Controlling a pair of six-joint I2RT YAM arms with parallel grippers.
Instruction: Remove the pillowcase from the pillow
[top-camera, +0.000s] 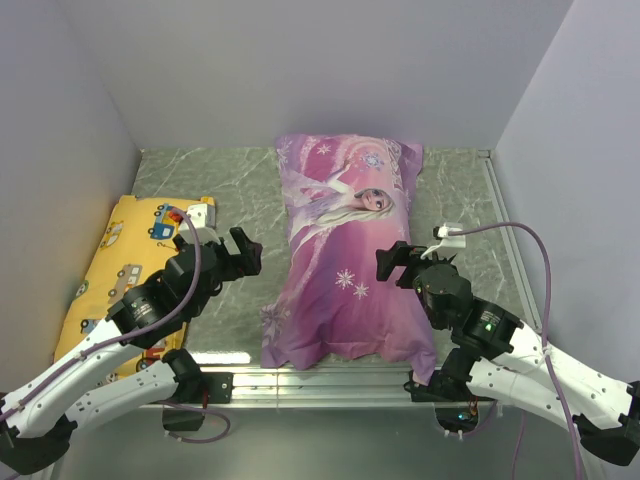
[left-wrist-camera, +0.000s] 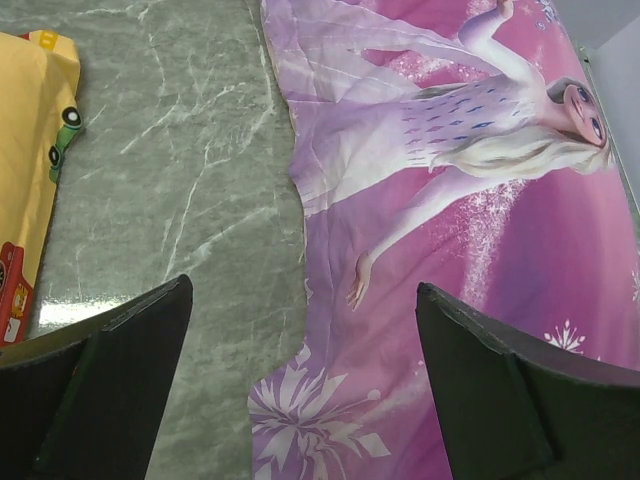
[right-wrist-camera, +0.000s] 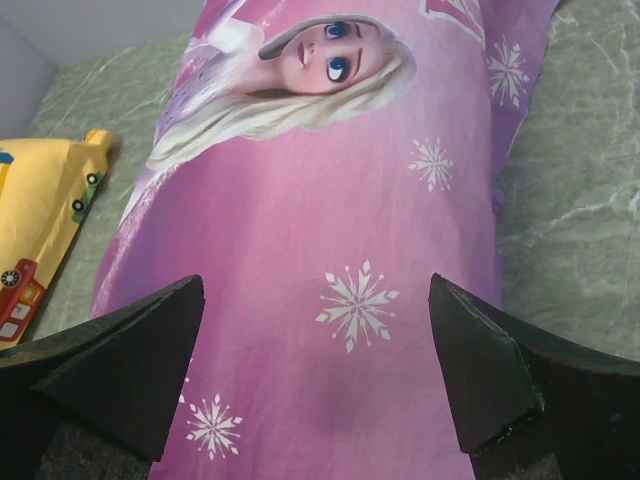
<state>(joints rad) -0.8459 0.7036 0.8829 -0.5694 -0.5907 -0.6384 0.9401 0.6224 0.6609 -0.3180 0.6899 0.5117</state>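
As I judge it, nothing of the job is done yet. The pillowcase (top-camera: 340, 270) lies filled and puffy down the middle of the bench (top-camera: 240, 190), and the pillow is wholly hidden inside it, with no white showing. All the stripping is left: take hold of the fabric, pin the stuffing, draw the cover off.

My left end effector (top-camera: 240, 255) hovers with its fingers spread wide, gripping nothing, just beside the pillowcase's left edge. In its wrist view that limp edge runs between the two fingers. My right end effector (top-camera: 395, 262) is likewise spread and empty, above the pillowcase's right side, over its near half. The yellow cushion (top-camera: 120, 260) lies well apart on my left.
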